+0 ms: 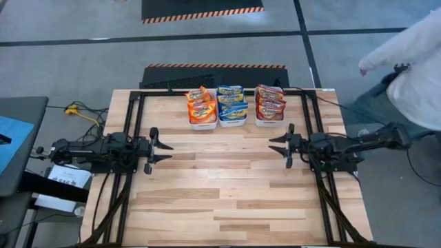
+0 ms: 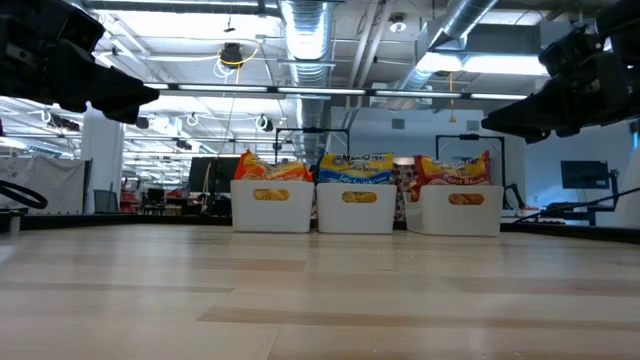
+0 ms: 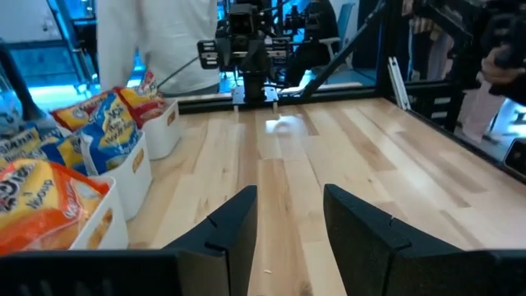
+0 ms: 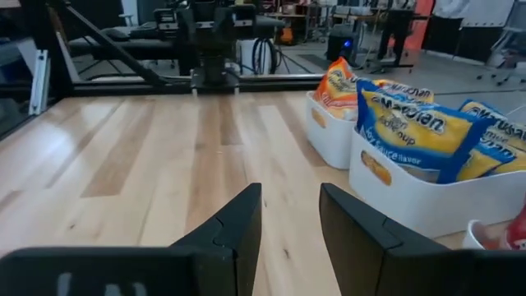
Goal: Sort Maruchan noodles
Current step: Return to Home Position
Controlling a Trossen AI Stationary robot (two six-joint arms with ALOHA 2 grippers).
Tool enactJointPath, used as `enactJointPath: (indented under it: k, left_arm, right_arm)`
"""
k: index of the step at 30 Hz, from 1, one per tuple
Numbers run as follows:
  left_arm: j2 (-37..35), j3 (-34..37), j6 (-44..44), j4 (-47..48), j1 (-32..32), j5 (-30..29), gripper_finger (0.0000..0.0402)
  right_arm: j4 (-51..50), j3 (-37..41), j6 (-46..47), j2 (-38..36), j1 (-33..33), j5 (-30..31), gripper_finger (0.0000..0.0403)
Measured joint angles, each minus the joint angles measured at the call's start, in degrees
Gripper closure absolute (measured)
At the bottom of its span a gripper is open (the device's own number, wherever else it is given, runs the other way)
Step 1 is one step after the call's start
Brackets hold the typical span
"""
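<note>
Table point(image 1: 227, 200): pale wood planks, black frame rails along both sides. Three white tubs stand side by side in a row at the upper centre of the high view, near the table's far edge: left tub point(image 2: 250, 212), middle tub point(image 2: 335, 214), right tub point(image 2: 440, 214) (each has a slot handle in its front wall, seen in the low view). Orange noodle packets point(image 1: 201, 109): in the left tub, tops rising above its rim. Blue noodle packets point(image 1: 232, 103): in the middle tub, likewise upright. Red noodle packets point(image 1: 270, 102): in the right tub, likewise upright. Left pincer point(image 1: 169, 151): left middle of the high view, raised above the table, pointing toward the centre, fingers spread and holding nothing (bare planks show between them in the left wrist view). Right pincer point(image 1: 271, 146): right middle of the high view, facing the left one and well apart from it, fingers spread, nothing between them. Both pincers are well apart from the tubs. Person point(image 1: 413, 55): upper right corner of the high view, off the table, in a light top. Floor mat point(image 1: 203, 8): dark, orange-striped edge, top centre of the high view.
</note>
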State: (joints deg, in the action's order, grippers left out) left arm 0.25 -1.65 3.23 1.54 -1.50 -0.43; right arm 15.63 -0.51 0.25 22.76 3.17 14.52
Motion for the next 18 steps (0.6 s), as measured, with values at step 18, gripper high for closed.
enactJointPath:
  k: [18]
  left_arm:
    - [0.02, 0.0, 6.15, 0.02, 0.0, -0.31, 0.0271]
  right_arm:
    - [-14.34, 0.07, -2.23, -14.86, -14.34, -16.1, 0.0294]
